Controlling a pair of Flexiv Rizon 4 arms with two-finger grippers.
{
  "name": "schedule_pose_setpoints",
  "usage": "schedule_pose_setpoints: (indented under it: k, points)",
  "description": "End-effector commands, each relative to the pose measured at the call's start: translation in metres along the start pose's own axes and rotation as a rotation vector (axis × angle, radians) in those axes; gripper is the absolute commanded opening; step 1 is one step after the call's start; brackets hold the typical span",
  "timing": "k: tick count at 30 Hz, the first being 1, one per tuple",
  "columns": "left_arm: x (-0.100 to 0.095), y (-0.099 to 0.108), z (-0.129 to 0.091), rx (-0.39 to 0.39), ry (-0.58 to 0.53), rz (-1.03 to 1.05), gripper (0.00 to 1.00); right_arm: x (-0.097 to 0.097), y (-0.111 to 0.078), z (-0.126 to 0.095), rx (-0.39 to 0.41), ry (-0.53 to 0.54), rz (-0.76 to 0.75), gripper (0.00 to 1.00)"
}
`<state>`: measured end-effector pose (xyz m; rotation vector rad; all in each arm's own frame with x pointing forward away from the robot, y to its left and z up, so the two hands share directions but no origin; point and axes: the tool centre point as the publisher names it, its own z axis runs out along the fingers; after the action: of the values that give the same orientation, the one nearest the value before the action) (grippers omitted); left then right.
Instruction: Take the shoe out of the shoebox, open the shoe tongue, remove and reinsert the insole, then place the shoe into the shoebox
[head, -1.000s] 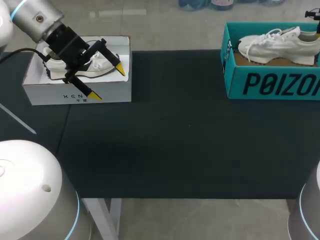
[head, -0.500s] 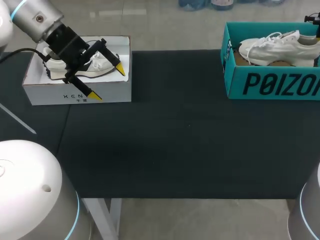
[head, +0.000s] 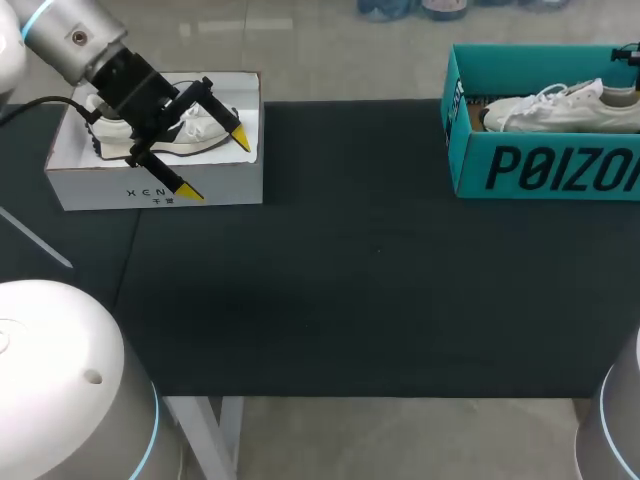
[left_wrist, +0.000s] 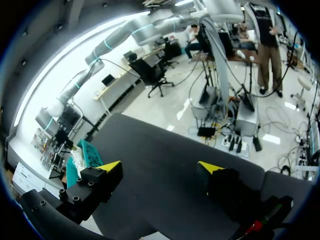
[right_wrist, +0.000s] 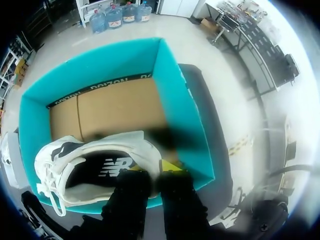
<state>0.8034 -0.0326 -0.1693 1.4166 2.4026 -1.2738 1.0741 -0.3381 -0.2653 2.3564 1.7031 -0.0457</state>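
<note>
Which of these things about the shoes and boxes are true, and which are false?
1. The white shoe is inside the teal shoebox. True.
2. The left fingers are squeezed shut. False: they stand open with nothing between them.
3. The white shoebox is empty. False: another shoe lies in it.
4. The right fingers hold the white shoe at its heel end. True.
5. The two boxes touch each other. False: they sit far apart, with the black mat between them.
</note>
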Motion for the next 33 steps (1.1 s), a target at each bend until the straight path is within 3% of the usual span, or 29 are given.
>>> schedule_pose_setpoints:
  k: [1,15,23,33]
  points:
    - [0.001,0.0,0.0,-0.002,0.001,0.0,1.0,0.001,-0.003,0.007,-0.026,-0.003,-0.015,0.0]
    - [0.001,0.0,0.0,-0.002,0.001,0.0,1.0,-0.008,-0.011,0.03,-0.044,-0.015,-0.036,0.0]
    - [0.001,0.0,0.0,-0.002,0.001,0.0,1.0,-0.011,-0.017,0.05,-0.011,-0.019,-0.045,0.0]
    - [0.001,0.0,0.0,-0.002,0.001,0.0,1.0,-0.01,-0.012,0.073,0.018,-0.026,-0.062,0.0]
